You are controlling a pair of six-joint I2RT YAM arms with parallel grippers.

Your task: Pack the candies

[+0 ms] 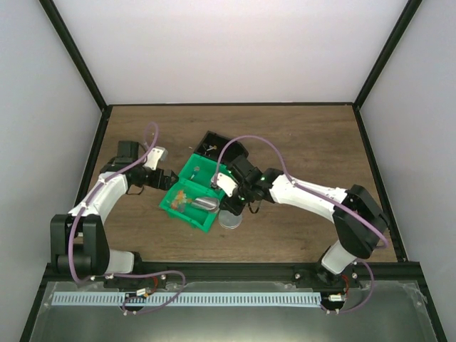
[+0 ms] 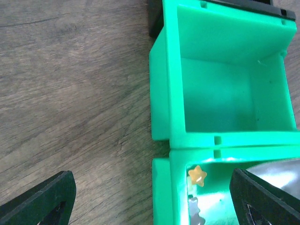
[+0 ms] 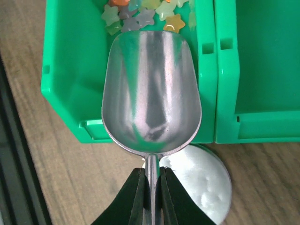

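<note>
Right wrist view shows us the task's things best. The small star-shaped candies [image 3: 140,11], orange, yellow and pale green, lie loose in a heap at the far end of one open green plastic bin [image 3: 65,89]. The right gripper [image 3: 151,197] is closed firmly on the thin handle of the shiny silver metal scoop [image 3: 151,93]. Its bowl hangs over this bin just short of the heap, and it looks empty. A round grey lid [image 3: 208,183] lies on the brown wooden table [image 3: 70,178], just beside the bin's front wall. A second green plastic bin [image 3: 262,65] stands against the first one and appears empty.

The left gripper [image 2: 152,187] has its fingers wide apart and holds nothing. It is at the outer wall of the bins, and we cannot tell if it touches them.

We judge the candies to be very light, hard and glossy, so they will slide and scatter easily. They are too small for the fingers to pinch, so the scoop should go under the heap. The smooth, thin handle could turn in the jaws when it is loaded.

We can read no brand, label or writing anywhere.
</note>
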